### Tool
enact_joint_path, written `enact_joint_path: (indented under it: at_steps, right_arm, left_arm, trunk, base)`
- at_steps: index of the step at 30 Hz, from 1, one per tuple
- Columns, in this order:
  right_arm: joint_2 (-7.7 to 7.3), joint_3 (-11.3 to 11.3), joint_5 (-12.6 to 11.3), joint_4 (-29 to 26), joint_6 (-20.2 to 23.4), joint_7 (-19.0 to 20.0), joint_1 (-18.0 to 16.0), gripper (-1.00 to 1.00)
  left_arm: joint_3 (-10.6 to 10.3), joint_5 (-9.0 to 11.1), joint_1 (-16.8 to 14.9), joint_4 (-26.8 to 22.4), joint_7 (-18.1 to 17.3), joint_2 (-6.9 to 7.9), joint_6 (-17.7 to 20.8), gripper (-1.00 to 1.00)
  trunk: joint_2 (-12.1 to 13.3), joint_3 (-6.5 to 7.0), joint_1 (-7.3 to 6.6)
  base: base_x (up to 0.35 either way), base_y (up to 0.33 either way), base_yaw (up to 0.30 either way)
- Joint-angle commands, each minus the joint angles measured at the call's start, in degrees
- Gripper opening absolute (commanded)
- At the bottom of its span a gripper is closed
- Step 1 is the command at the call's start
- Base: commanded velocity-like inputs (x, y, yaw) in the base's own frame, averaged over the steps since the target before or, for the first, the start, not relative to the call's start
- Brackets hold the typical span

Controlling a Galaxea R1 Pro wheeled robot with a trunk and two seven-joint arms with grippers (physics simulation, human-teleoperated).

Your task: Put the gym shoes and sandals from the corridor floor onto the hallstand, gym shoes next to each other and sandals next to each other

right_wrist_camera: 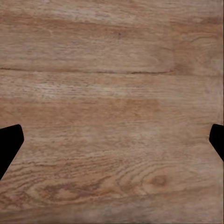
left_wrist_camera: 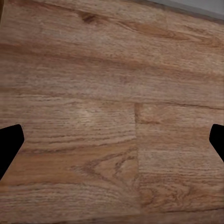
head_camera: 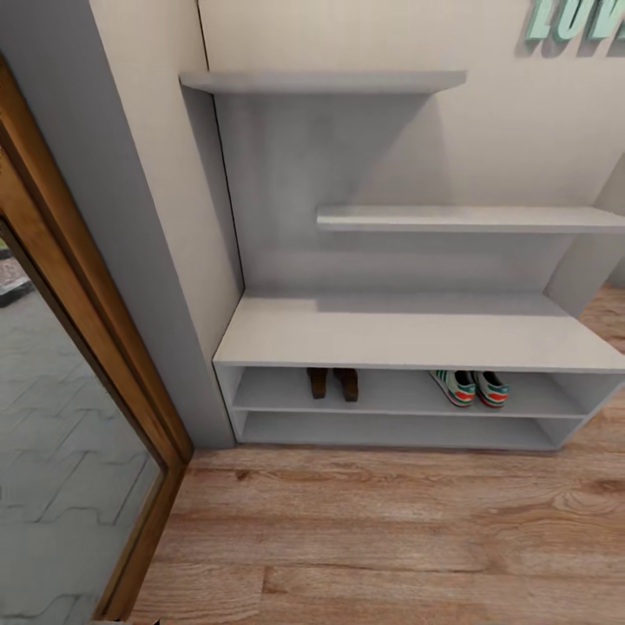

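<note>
Sandals (head_camera: 332, 382) and gym shoes (head_camera: 474, 387) are being kept in pairs, well apart, on the hallstand (head_camera: 408, 334) upper low shelf. Both jaws are being held wide open over floor (head_camera: 391, 538), empty.

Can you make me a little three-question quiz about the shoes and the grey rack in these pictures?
1. True or false: the gym shoes lie on the corridor floor.
2. On the hallstand, where do the sandals sit? A) on the wide bench top B) on the upper of the two low open shelves C) on the highest wall shelf
3. Fill in: with the left gripper and right gripper, the fingers are spread wide over bare wood, so both are ____.

Key: 1 false, they are side by side on the same low shelf as the sandals, further right. 2 B. 3 open.
</note>
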Motion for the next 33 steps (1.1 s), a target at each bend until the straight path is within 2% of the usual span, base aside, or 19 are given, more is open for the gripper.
enact_joint_path:
  at_steps: [1, 6, 8, 15, 24, 27, 30, 31, 33]
  right_arm:
    - [0.12, 0.52, -0.21, 0.2, -0.09, -3.59, 0.29, 1.0]
    - [0.32, 0.52, -0.22, 0.27, -0.05, -5.38, 0.46, 1.0]
    - [0.48, 0.54, -0.22, 0.3, 0.07, -5.87, 0.61, 1.0]
    - [0.71, 0.55, -0.29, 0.24, 0.14, -5.91, 1.24, 1.0]
    - [0.87, 0.55, -0.39, 0.23, 0.14, -5.9, 1.33, 1.0]
    - [0.95, 0.55, -0.39, 0.22, 0.14, -5.9, 1.34, 1.0]
    - [0.97, 0.55, -0.38, 0.22, 0.14, -5.9, 1.34, 1.0]
    - [0.49, 0.7, -0.14, 0.26, 0.16, -5.71, 1.39, 1.0]
    - [-0.16, 0.76, 0.15, 0.28, 0.15, -5.65, 1.54, 1.0]
  left_arm:
    - [-0.03, 0.22, -0.03, 0.87, 0.32, -0.04, 0.06, 1.0]
    - [-0.86, -1.21, -0.04, 2.03, 0.75, -0.09, 0.06, 1.0]
    - [-1.29, -3.25, -0.02, 3.34, 1.21, -0.24, 0.06, 1.0]
    - [-1.53, -5.76, 0.01, 4.19, 2.81, -1.22, 0.05, 1.0]
    - [-1.61, -6.96, -0.02, 4.06, 3.12, -1.9, 0.11, 1.0]
    - [-1.6, -7.31, 0.01, 4.69, 3.41, -2.07, 0.52, 1.0]
    - [-1.64, -7.53, 0.65, 7.73, 5.23, -1.83, 0.62, 1.0]
    - [-1.68, -7.66, 2.12, 11.44, 9.16, -1.67, 0.42, 1.0]
    - [-1.71, -7.66, 3.02, 13.3, 13.0, -1.79, 0.42, 1.0]
  trunk:
    - [0.4, 0.14, -0.23]
    - [2.4, 1.04, -1.33]
    - [3.2, 1.4, -1.77]
    - [6.01, 2.66, -3.31]
    - [9.62, 4.27, -5.28]
    - [9.62, 4.27, -5.28]
    - [9.62, 4.27, -5.28]
    - [9.62, 4.27, -5.28]
    - [9.62, 4.27, -5.28]
  base:
    - [0.0, 0.0, 0.0]
    - [0.0, 0.0, 0.0]
    - [0.0, 0.0, 0.0]
    - [0.0, 0.0, 0.0]
    - [0.0, 0.0, 0.0]
    - [0.0, 0.0, 0.0]
    - [0.0, 0.0, 0.0]
    - [0.0, 0.0, 0.0]
    - [0.0, 0.0, 0.0]
